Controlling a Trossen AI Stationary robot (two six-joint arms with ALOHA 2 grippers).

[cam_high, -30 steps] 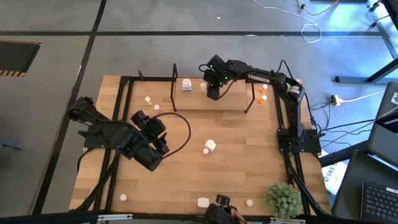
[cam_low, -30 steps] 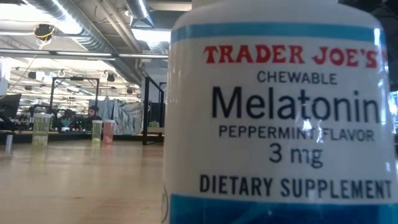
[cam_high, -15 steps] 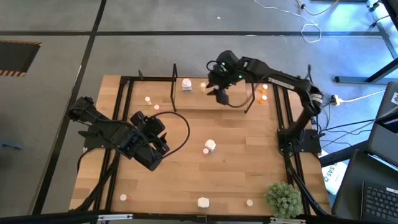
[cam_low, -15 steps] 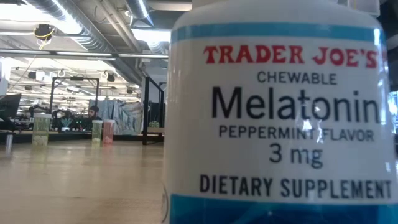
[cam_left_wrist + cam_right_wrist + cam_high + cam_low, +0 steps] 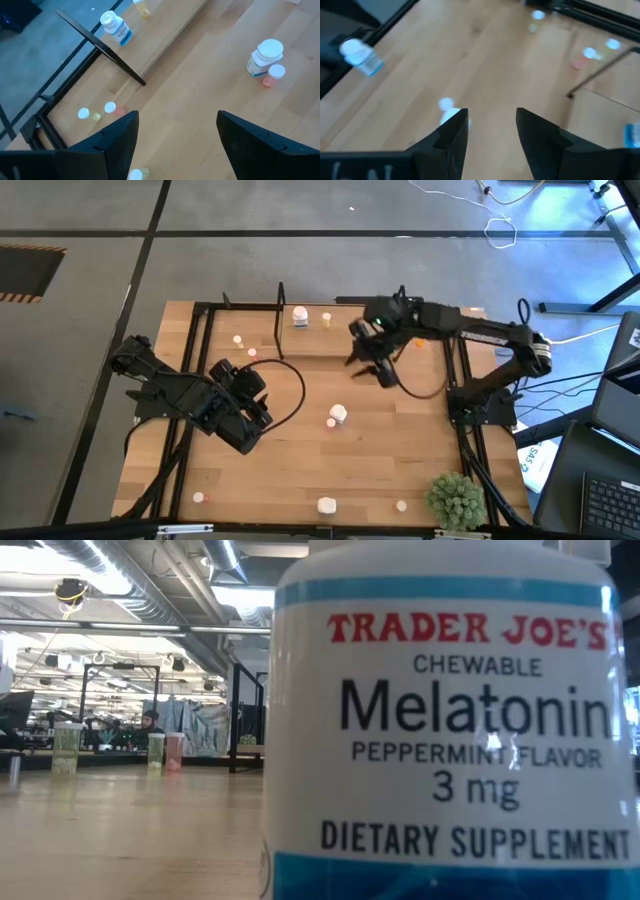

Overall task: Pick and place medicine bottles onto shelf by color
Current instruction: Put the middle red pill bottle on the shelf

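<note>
The shelf (image 5: 340, 338) stands at the table's far side with a white bottle (image 5: 300, 316) and a cream bottle (image 5: 326, 319) upright on its base. Another white bottle (image 5: 338, 413) stands mid-table with a pink one (image 5: 331, 423) beside it. My right gripper (image 5: 374, 366) hovers open and empty above the wood, just near of the shelf's right part. My left gripper (image 5: 260, 408) hangs open and empty over the table's left half, left of the mid-table bottles (image 5: 265, 57). In the low view a white melatonin bottle (image 5: 450, 730) fills the picture's right.
Small bottles lie scattered: two left of the shelf (image 5: 238, 339), orange ones at its right end (image 5: 422, 335), and some along the near edge (image 5: 326, 505) (image 5: 401, 505) (image 5: 199, 497). A green plant (image 5: 455, 498) sits at the near right corner. A black frame (image 5: 200, 315) rims the tabletop.
My right gripper has drawn back from the shelf, rising and going toward the table's right and near side while turning. Its fingers have kept the same gap. The cream bottle stays standing on the shelf where the gripper was.
</note>
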